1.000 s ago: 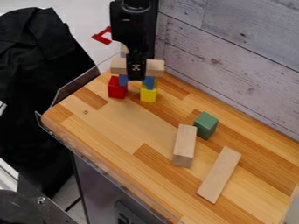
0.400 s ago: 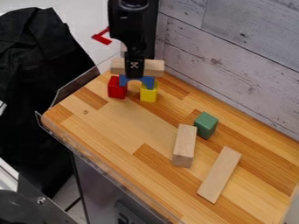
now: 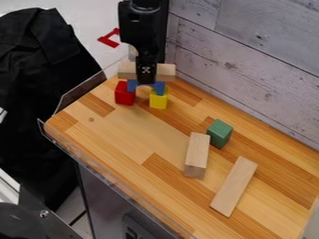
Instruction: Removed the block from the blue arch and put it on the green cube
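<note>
A: Support surface?
B: Tabletop (image 3: 124, 128), light and darker brown wood strips.
A: Contents, upper-left end of view?
B: 1 red block (image 3: 124, 94) and 1 yellow block (image 3: 159, 99), gap between.
A: Toward lower right?
B: 1 green cube (image 3: 219, 134); just beside it, 1 thick pale wooden block (image 3: 197, 155). 1 thinner pale plank (image 3: 234, 186), lying flat, apart from the cube.
</note>
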You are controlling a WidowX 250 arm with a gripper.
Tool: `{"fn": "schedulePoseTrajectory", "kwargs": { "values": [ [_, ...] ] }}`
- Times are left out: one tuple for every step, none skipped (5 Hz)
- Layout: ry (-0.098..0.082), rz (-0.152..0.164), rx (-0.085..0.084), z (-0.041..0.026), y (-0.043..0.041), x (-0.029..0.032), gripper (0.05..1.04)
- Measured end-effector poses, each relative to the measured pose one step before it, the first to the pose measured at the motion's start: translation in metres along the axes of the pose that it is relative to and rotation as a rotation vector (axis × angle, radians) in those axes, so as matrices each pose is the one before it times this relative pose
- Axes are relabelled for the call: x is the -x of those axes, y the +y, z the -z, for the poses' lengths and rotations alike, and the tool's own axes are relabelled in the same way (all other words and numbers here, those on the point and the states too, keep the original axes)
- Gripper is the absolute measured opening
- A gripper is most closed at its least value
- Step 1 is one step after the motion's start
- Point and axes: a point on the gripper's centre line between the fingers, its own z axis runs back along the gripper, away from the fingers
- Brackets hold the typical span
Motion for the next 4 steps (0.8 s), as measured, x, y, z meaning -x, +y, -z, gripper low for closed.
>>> {"fn": "schedulePoseTrajectory", "kwargs": {
  "values": [
    [-0.0045, -0.0109, -0.0132, 0.00689, -0.00317, -0.00276, 1.000],
    [0.0007, -0.0031, 0.0030, 0.00013, -0.00394, -0.00060, 1.000],
    [-0.0014, 0.0015, -0.0027, -0.00159, -0.00136, -0.00001, 0.956],
    [-0.0045, 0.0167, -0.0165, 0.00792, 0.00128, -0.00066, 0.664]
  ]
}}
